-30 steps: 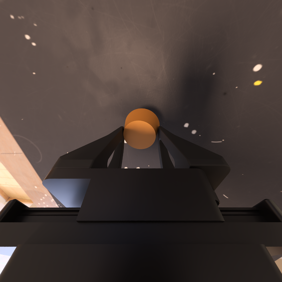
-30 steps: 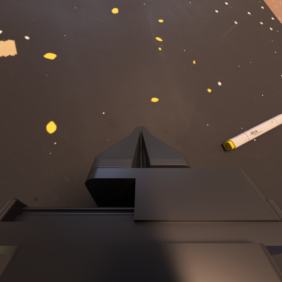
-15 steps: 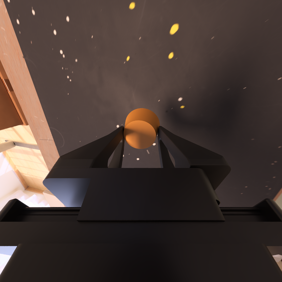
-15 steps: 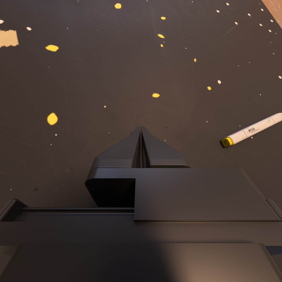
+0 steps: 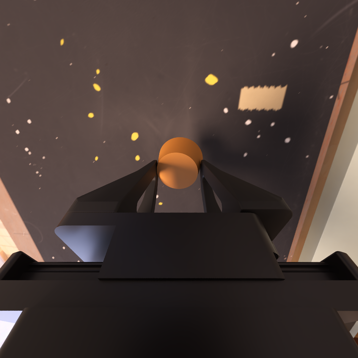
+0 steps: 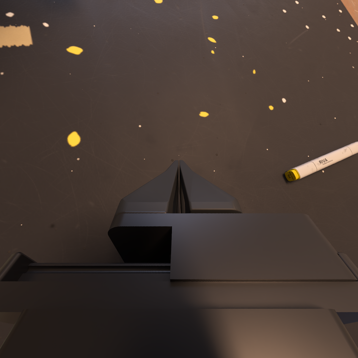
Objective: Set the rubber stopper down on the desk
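Note:
In the left wrist view my left gripper (image 5: 178, 164) is shut on the orange rubber stopper (image 5: 179, 162), a short tapered cylinder clamped between both fingertips with its round end facing the camera. It hangs above the dark paint-spattered desk (image 5: 135, 58); its shadow falls on the desk to the right. In the right wrist view my right gripper (image 6: 178, 161) is shut and empty, its fingers pressed together over the desk (image 6: 135, 87).
A white marker with a yellow cap (image 6: 319, 164) lies on the desk right of my right gripper. A tan piece of tape shows in the left wrist view (image 5: 262, 97) and in the right wrist view (image 6: 15, 35). The desk's wooden edge (image 5: 329, 126) runs along the right.
My left gripper has risen and swung with the stopper still held; the desk's right edge and the tape have come into view. The right gripper has shifted only slightly.

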Robot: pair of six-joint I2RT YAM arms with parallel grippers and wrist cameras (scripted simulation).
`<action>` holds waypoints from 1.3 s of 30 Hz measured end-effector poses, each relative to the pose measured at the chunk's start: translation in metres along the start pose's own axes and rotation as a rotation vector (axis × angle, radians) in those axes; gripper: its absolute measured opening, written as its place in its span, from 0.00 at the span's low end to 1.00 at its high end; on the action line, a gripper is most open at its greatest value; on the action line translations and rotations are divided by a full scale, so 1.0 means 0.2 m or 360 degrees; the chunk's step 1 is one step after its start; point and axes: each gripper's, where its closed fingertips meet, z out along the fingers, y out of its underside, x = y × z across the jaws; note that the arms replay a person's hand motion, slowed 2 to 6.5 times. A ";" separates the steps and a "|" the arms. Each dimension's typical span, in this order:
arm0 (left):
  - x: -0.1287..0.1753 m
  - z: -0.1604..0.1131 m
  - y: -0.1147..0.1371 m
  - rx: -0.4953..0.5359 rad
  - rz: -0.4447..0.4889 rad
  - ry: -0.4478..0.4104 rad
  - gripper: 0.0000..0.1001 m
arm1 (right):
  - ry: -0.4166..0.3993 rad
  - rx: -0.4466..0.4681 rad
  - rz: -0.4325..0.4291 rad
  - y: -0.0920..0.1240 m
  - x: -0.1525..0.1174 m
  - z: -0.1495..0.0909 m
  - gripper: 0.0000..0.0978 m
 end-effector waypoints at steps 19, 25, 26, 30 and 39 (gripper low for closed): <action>0.22 0.40 -0.25 -0.0127 0.0050 0.0161 0.37 | -0.0031 -0.0024 -0.0014 0.03 -0.01 -0.03 0.01; 0.24 0.44 -0.25 -0.0158 0.0047 0.0191 0.37 | -0.0044 -0.0030 -0.0013 0.04 -0.02 -0.03 0.01; 0.24 0.44 -0.25 -0.0166 0.0042 0.0197 0.37 | -0.0046 -0.0031 -0.0013 0.04 -0.02 -0.03 0.01; 0.24 0.46 -0.24 -0.0187 0.0019 0.0207 0.37 | -0.0050 -0.0034 -0.0011 0.05 -0.02 -0.04 0.01; 0.24 0.46 -0.25 -0.0185 -0.0030 0.0205 0.37 | -0.0049 -0.0038 -0.0006 0.05 -0.01 -0.04 0.01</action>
